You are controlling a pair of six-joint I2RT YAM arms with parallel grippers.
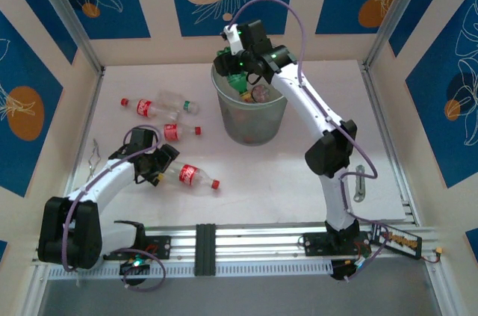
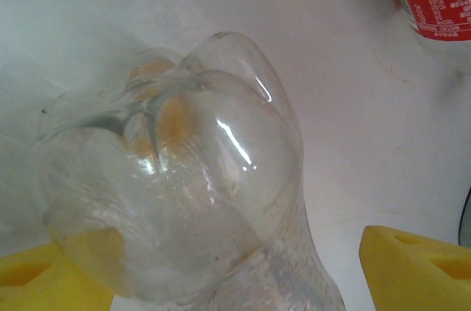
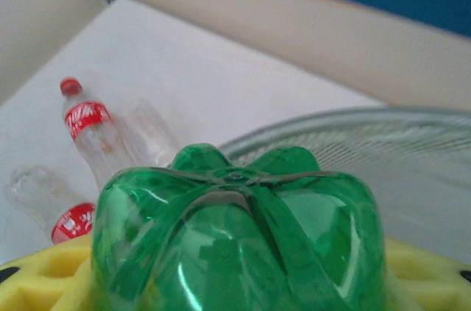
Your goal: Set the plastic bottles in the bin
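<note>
My right gripper (image 1: 237, 62) (image 3: 239, 285) is shut on a green plastic bottle (image 1: 226, 60) (image 3: 235, 230), held over the far-left rim of the bin (image 1: 250, 135) (image 3: 353, 126). Bottles lie inside the bin. My left gripper (image 1: 164, 166) (image 2: 221, 274) is low on the table, open around the base of a clear red-labelled bottle (image 1: 190, 174) (image 2: 176, 179). Its right yellow finger (image 2: 416, 267) stands apart from the bottle, and the left finger (image 2: 26, 278) is at the bottle's side. Three more bottles lie on the table: two red-labelled (image 1: 143, 107) (image 1: 175, 132) and one clear (image 1: 179, 101).
A thin metal wire piece (image 1: 94, 156) lies by the left wall. A metal handle (image 1: 360, 181) sits right of the right arm. The aluminium rail (image 1: 224, 241) runs along the near edge. Walls enclose the table on three sides.
</note>
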